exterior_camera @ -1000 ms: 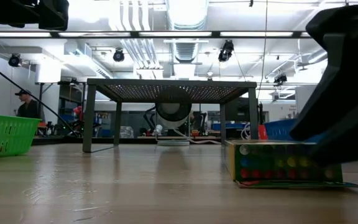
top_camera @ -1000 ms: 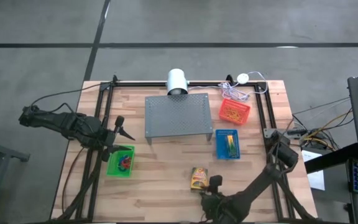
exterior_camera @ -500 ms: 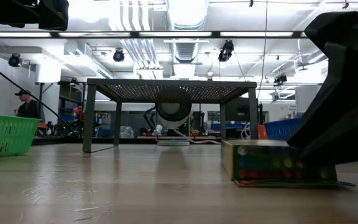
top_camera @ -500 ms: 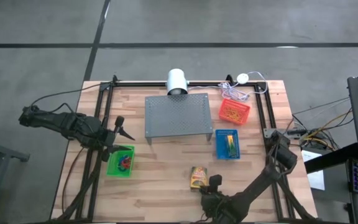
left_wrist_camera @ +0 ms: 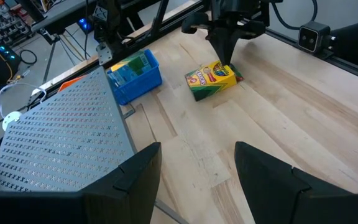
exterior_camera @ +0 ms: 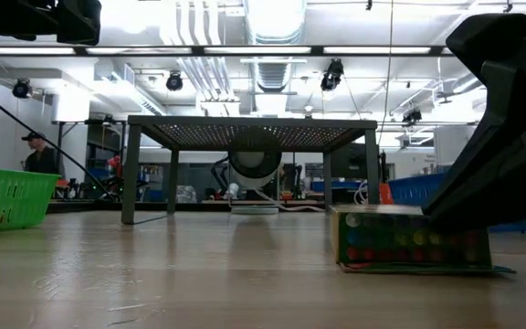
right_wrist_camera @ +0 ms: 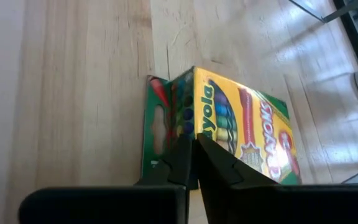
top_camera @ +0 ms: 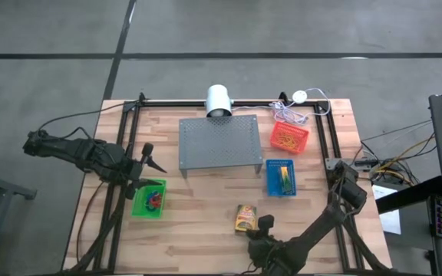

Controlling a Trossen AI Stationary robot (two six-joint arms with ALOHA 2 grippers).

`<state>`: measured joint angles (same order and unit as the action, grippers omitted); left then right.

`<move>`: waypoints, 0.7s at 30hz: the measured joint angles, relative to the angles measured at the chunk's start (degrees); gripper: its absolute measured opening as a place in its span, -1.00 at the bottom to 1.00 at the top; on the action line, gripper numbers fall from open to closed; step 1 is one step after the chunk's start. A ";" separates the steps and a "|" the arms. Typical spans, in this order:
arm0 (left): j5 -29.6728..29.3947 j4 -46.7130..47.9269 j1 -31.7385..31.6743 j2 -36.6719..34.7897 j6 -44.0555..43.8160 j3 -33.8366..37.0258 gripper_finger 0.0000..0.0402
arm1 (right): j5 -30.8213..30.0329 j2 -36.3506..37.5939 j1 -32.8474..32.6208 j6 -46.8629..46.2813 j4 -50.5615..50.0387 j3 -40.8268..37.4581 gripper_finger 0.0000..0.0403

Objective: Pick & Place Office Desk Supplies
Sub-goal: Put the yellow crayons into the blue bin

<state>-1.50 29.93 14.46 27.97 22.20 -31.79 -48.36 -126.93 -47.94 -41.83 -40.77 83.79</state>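
My right pincer [right_wrist_camera: 193, 163] has its tips pinched together at the crayon box's [right_wrist_camera: 229, 130] hang-tab end on the wooden surface [right_wrist_camera: 86, 74], apparently gripping nothing, so I should reopen, straddle the box body, then squeeze.

Green-and-yellow crayon box [top_camera: 245, 218] with red lettering. Green basket [top_camera: 149, 198], blue basket [top_camera: 281, 178], red basket [top_camera: 289, 136]; grey perforated stand [top_camera: 219, 143].
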 joint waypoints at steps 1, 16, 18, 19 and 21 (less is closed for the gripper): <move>0.02 0.00 0.00 0.02 0.00 0.00 0.04 | 0.02 0.02 0.04 -0.02 0.00 0.04 -0.94; 0.00 0.00 0.00 0.00 0.00 -0.02 0.04 | -3.84 2.32 -0.08 0.24 -0.91 2.83 -0.96; 0.00 0.00 0.00 0.01 0.00 0.00 0.04 | -5.01 2.47 -0.09 0.00 -1.11 3.16 -0.96; 0.02 0.00 0.00 0.00 0.00 -0.02 0.04 | -5.67 2.66 -0.09 -0.36 -1.18 3.34 -0.96; 0.01 0.00 0.00 0.02 0.00 0.00 0.04 | -7.32 3.31 -0.09 -0.90 -1.42 3.57 -0.96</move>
<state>-1.48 29.93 14.46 27.99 22.20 -31.79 -55.68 -123.62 -48.03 -42.72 -42.19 87.37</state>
